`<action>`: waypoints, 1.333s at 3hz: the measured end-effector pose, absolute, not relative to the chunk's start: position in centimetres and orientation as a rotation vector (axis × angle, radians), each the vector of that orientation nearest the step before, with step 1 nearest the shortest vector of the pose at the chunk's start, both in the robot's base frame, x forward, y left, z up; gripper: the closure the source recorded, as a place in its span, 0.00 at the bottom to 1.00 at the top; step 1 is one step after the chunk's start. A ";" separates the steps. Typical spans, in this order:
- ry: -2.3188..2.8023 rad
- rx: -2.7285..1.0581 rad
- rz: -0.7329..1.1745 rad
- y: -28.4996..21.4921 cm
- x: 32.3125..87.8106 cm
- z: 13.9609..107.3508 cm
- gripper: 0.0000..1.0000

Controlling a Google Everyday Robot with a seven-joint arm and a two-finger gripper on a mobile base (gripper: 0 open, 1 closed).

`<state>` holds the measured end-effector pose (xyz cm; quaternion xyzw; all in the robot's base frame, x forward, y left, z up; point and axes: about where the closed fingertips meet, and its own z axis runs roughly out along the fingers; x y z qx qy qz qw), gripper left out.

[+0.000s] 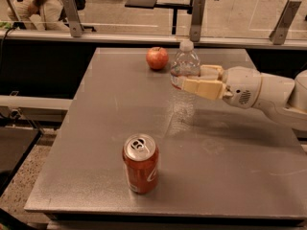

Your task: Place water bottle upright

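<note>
The water bottle (185, 63) is clear, with a white cap, and is held upright over the far middle of the grey table (96, 143). Its see-through lower part reaches down to about the table top. I cannot tell whether it touches. My gripper (188, 79) comes in from the right. Its cream fingers (201, 87) are closed around the bottle's middle, over the label band. The white arm (268, 92) stretches off to the right edge.
A red apple (157, 58) lies just left of the bottle near the far edge. A red soda can (140, 163) stands upright near the front. A glass barrier with metal posts (195, 20) runs behind the table.
</note>
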<state>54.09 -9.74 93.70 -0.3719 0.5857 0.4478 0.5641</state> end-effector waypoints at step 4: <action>1.274 -0.879 1.136 -9.4 53.3 92.1 0.14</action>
